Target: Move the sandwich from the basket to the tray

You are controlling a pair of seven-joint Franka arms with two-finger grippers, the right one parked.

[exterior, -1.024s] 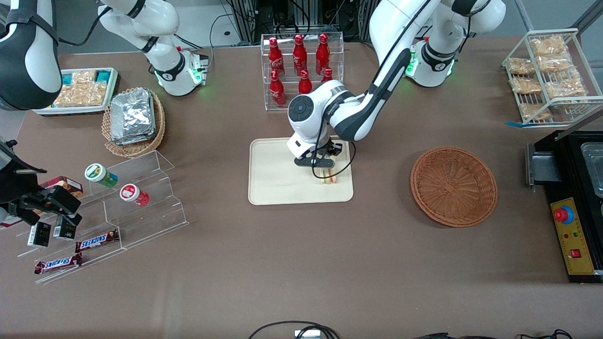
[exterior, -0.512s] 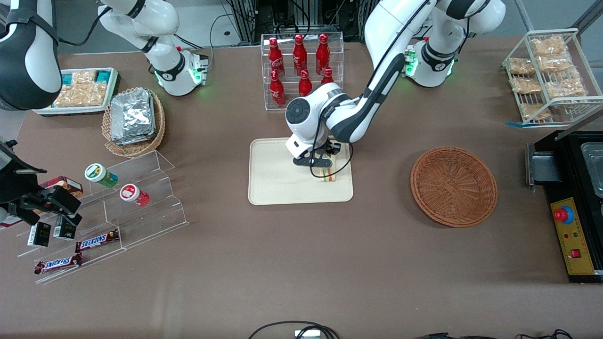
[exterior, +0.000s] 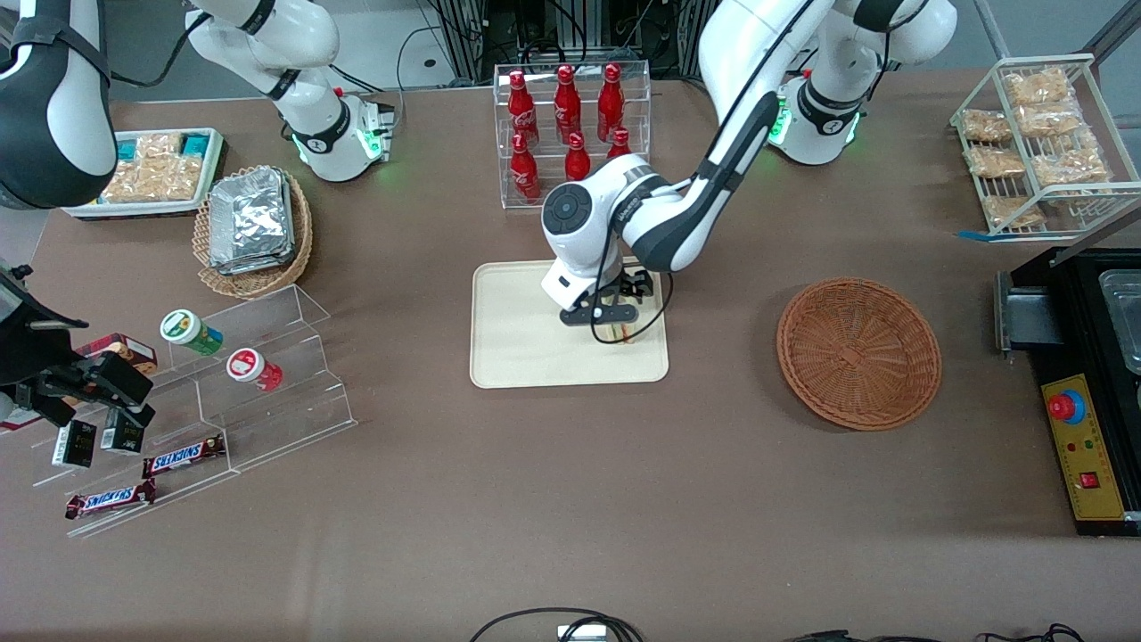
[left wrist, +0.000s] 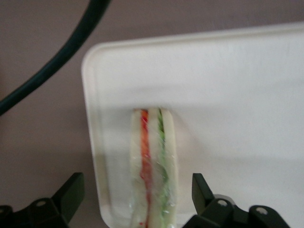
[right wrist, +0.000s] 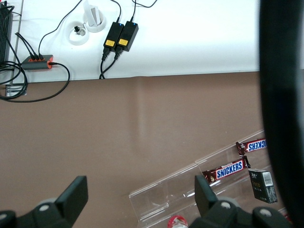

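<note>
The sandwich (exterior: 625,334) (left wrist: 153,166), a clear-wrapped white-bread wedge with red and green filling, lies on the cream tray (exterior: 508,357) (left wrist: 237,95), close to the tray's edge toward the working arm's end. My left gripper (exterior: 615,323) (left wrist: 136,194) hangs low right over the sandwich. It is open, with one black finger (left wrist: 71,194) on each side of the sandwich and a gap between each finger and the bread. In the front view the hand covers most of the sandwich. The reddish-brown basket (exterior: 858,352) stands apart from the tray, toward the working arm's end, with nothing in it.
A clear rack of red bottles (exterior: 570,125) stands just farther from the front camera than the tray. A tan basket of foil packets (exterior: 254,227) and an acrylic step shelf (exterior: 223,392) lie toward the parked arm's end. A wire rack of bagged snacks (exterior: 1038,143) and a black machine (exterior: 1087,392) lie toward the working arm's end.
The wrist has shifted a little over the tray, first toward the parked arm's end and then back. The sandwich stays in the same spot on the tray.
</note>
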